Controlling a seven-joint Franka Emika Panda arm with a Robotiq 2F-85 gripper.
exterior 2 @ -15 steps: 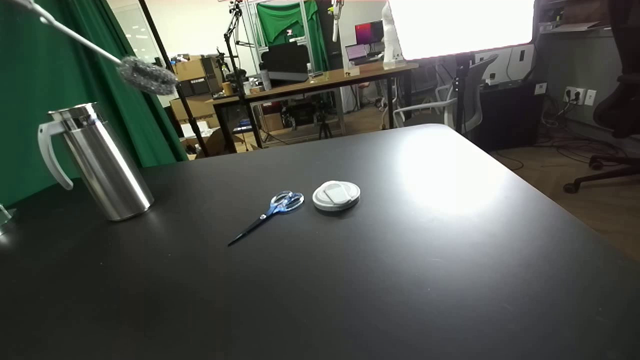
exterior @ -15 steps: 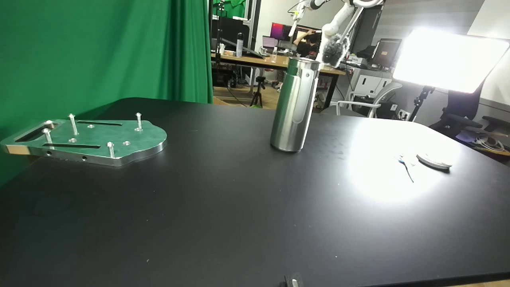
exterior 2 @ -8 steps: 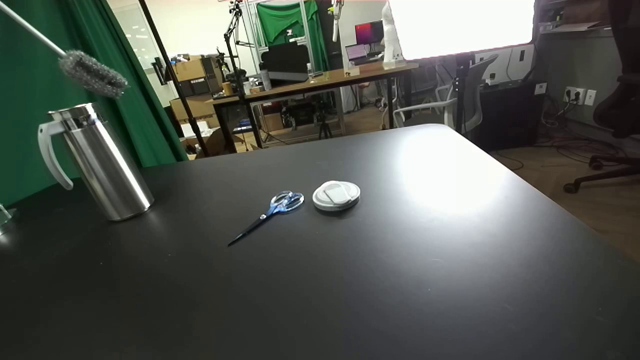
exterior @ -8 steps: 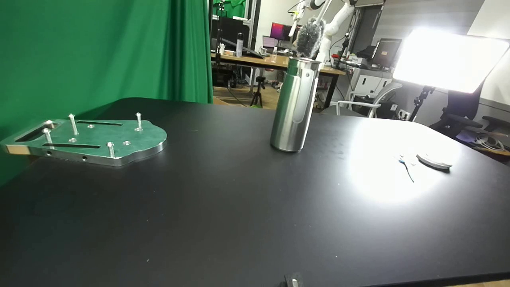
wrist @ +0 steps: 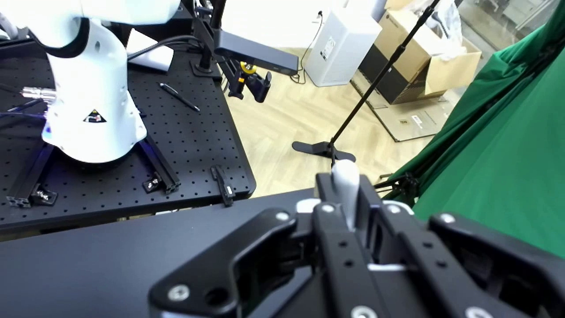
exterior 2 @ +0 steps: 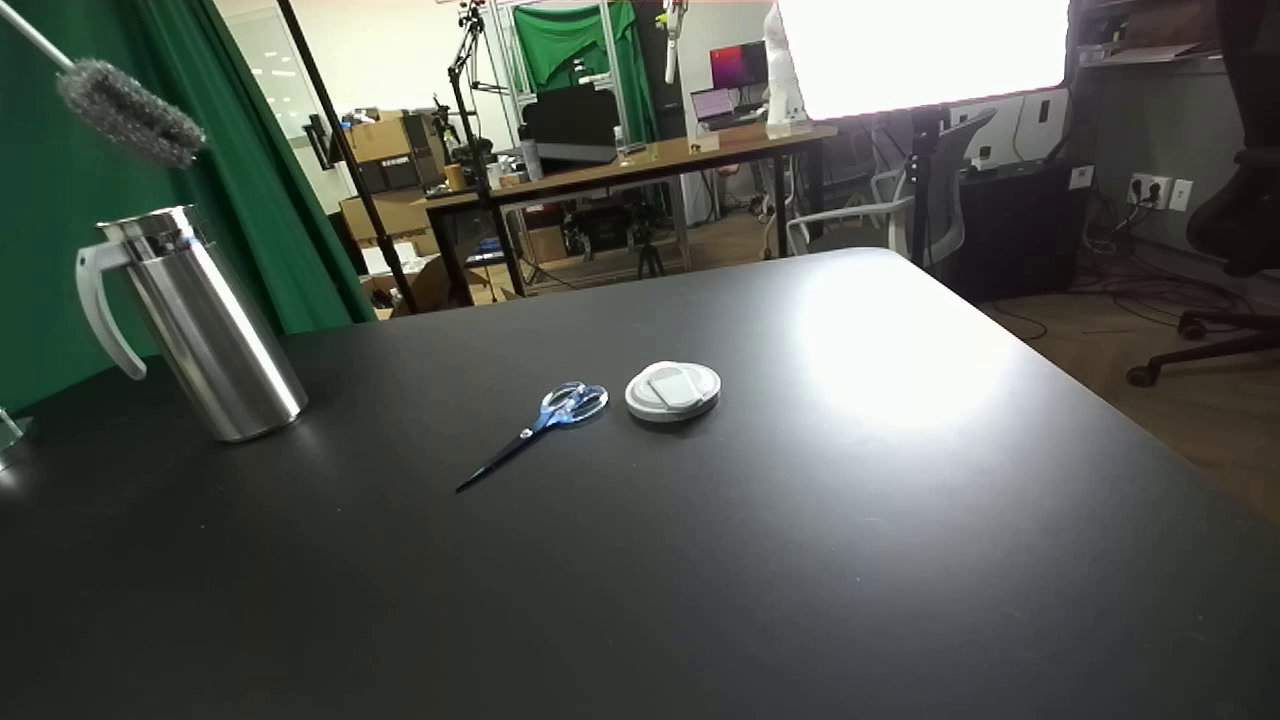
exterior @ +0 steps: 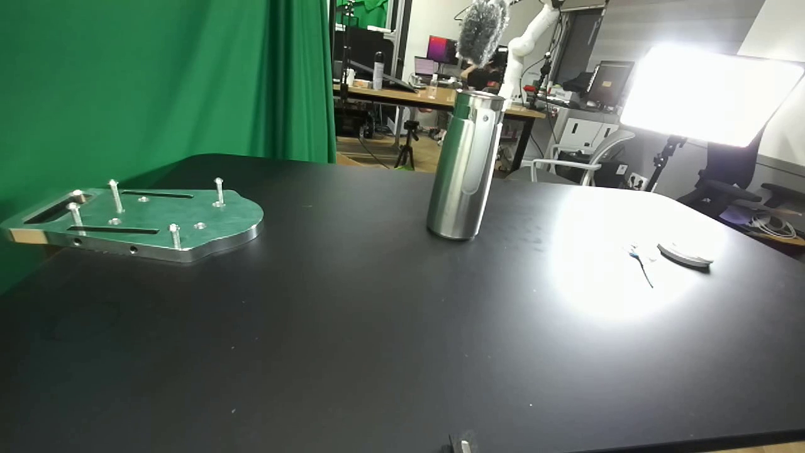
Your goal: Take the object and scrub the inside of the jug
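Note:
A steel jug (exterior: 462, 170) stands upright on the black table; it also shows with its light grey handle at the left in an exterior view (exterior 2: 220, 335). Its inside is hidden. A brush with a fuzzy grey head (exterior: 483, 31) hangs above the jug's open top, apart from it; the head also shows tilted down to the right in an exterior view (exterior 2: 132, 112). In the wrist view my gripper (wrist: 345, 194) is shut on the brush's white handle (wrist: 346, 176), whose rounded end sticks up between the fingers. The gripper is outside both exterior views.
Scissors (exterior 2: 550, 420) and a round white lid (exterior 2: 672, 392) lie on the table (exterior 2: 640, 580) to the jug's right. A metal plate with upright bolts (exterior: 157, 220) lies at the left by the green curtain (exterior: 157, 75). A bright light panel (exterior 2: 930, 50) stands behind the table.
The brush head has moved left in both exterior views, from beside the jug's top to over it, then risen a little. The jug, scissors and lid have not moved.

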